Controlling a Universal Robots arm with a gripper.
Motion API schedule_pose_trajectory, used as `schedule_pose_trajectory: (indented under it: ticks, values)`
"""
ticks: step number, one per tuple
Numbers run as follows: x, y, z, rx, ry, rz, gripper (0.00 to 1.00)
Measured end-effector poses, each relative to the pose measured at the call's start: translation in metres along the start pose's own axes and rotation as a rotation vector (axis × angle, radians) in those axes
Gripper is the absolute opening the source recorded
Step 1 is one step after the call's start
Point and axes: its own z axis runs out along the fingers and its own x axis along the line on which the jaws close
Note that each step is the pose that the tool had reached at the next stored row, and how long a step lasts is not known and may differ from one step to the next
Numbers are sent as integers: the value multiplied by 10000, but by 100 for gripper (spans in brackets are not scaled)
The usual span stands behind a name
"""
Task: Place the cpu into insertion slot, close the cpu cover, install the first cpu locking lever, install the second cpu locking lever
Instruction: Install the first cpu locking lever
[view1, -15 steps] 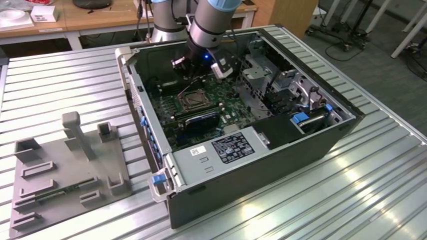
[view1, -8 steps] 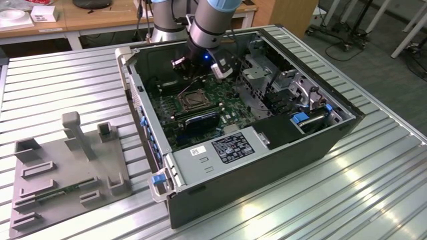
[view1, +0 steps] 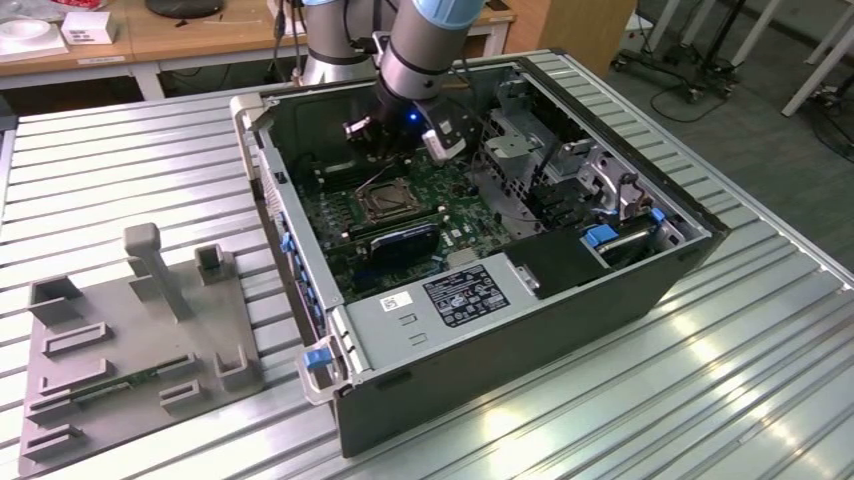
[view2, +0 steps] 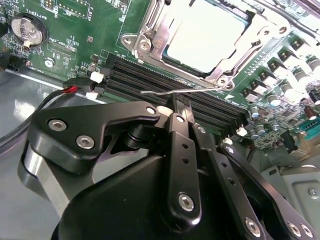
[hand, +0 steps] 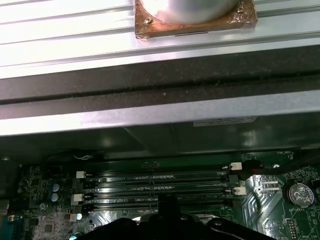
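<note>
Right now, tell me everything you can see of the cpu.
In the second wrist view the cpu is a flat square chip with a pale silver-grey metal top that catches bright light. It lies level in the insertion slot on the green board, its top showing through the window of the steel cpu cover, whose frame borders its visible edges. One part runs past the picture's edge. A thin wire lever lies clear of it, and the tool hangs apart, over the black memory slots.

i see an open computer case (view1: 534, 340) on the slatted table (view1: 747, 400), a grey fixture plate (view1: 120, 370) beside it.
</note>
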Motion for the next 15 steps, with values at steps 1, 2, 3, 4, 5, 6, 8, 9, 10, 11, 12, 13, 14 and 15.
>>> schedule_pose_trajectory:
  ticks: [1,2,3,4,5,6,8,9,10,11,12,13,14,15]
  values:
    - [-7,-1,5,0,0,1,11]
    - [-14,-3,10,-1,-1,2,11]
    - [-20,-4,15,-1,-1,2,11]
    - [-27,-5,19,-1,-1,3,11]
    - [-33,-6,24,-1,-2,4,11]
    - [-37,-7,28,-1,-2,5,11]
    - [-47,-9,36,-1,-3,7,11]
    - [-52,-10,39,-1,-3,8,11]
    - [-54,-10,41,-1,-4,10,11]
    - [-54,-11,43,-1,-5,13,11]
    - [-55,-12,45,-3,-5,14,11]
    - [-56,-14,46,-3,-6,15,11]
    - [-56,-15,48,-4,-6,16,11]
    - [-56,-16,50,-4,-7,19,11]
